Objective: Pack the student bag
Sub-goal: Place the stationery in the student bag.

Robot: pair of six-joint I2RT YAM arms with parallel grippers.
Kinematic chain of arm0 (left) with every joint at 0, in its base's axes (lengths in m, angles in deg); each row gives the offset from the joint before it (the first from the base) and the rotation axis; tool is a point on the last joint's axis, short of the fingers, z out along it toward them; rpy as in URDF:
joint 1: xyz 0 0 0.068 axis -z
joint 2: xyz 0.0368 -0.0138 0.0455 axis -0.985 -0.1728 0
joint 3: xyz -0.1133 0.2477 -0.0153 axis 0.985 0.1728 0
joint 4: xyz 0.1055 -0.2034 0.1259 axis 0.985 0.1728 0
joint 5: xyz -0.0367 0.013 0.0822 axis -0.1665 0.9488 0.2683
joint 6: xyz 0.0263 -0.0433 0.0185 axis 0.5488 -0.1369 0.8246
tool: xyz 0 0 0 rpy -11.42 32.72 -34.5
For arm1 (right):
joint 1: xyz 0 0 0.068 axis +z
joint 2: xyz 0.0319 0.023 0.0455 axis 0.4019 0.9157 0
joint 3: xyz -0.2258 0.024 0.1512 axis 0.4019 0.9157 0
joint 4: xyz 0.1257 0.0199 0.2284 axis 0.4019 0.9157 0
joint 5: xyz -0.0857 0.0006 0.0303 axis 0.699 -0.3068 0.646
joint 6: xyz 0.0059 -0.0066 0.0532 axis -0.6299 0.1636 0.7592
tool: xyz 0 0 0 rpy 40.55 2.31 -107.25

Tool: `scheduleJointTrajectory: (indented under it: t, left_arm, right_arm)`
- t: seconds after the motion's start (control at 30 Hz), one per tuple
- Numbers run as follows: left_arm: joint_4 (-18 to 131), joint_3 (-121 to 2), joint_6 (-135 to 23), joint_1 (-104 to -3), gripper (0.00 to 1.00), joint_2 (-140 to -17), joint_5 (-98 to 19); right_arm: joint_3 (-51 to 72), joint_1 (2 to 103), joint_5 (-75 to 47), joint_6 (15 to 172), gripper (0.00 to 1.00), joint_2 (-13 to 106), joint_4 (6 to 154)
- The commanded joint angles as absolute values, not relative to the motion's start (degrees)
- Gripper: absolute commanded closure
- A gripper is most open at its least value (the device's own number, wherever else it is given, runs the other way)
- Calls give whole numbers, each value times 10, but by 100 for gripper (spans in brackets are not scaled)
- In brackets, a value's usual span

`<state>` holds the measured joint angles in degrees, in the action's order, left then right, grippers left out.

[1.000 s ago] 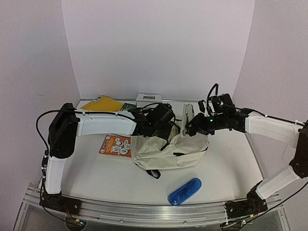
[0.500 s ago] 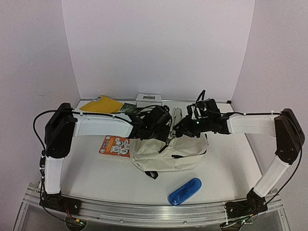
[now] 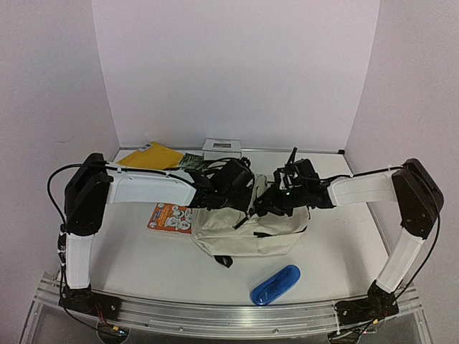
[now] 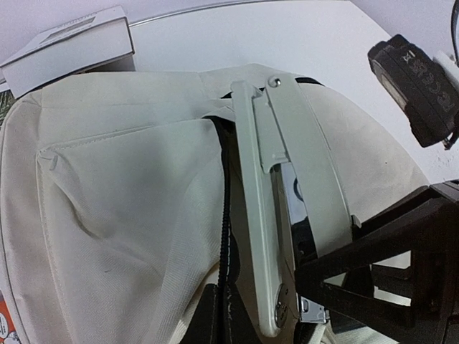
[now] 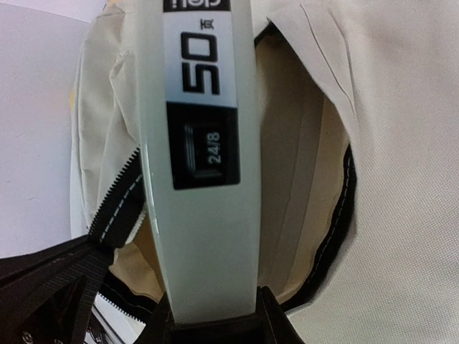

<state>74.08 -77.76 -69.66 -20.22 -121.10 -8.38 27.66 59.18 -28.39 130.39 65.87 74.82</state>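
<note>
Coming lower than before, the right fingers (image 5: 208,326) grip the stapler (image 5: 197,143) inside the student bag (image 3: 244,233) mouth, left fingers (image 4: 209,319) pinching its rim.

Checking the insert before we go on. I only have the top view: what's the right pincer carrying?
Observer: A white stapler, clamped in the right pincer. The right wrist view shows a "50" label on it.
Operator: In the backpack yet?
Observer: Not released. In the left wrist view it lies lengthwise along the open zip mouth of the backpack.
Operator: Left pincer?
Observer: The left pincer is shut, apparently pinching the zip edge beside the mouth.
</note>
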Motion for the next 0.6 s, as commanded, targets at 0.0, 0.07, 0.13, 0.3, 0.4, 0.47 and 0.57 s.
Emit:
scheduleJointTrajectory:
  t: [0.0, 0.07, 0.13, 0.3, 0.4, 0.47, 0.57]
  left_arm:
    - [698, -766, -697, -207, 100, -1168, -45]
    - [696, -765, -696, -207, 100, -1169, -43]
    - [690, -760, -694, -208, 100, -1168, -49]
    - [668, -737, -704, -211, 100, -1163, -55]
    - [662, -729, -712, -214, 100, -1162, -55]
    - [668, -733, -720, -215, 100, -1165, -40]
    - [665, -733, -724, -218, 100, -1167, -30]
  right_arm:
    - [302, 605, -332, 1335, 100, 641, 712]
    - [311, 606, -345, 1352, 100, 641, 711]
    - [314, 605, -359, 1359, 100, 642, 711]
    - [312, 607, -411, 1378, 100, 663, 711]
    - [319, 606, -431, 1383, 100, 672, 711]
    - [329, 607, -440, 1390, 100, 671, 711]
    - [344, 609, -451, 1394, 100, 670, 711]
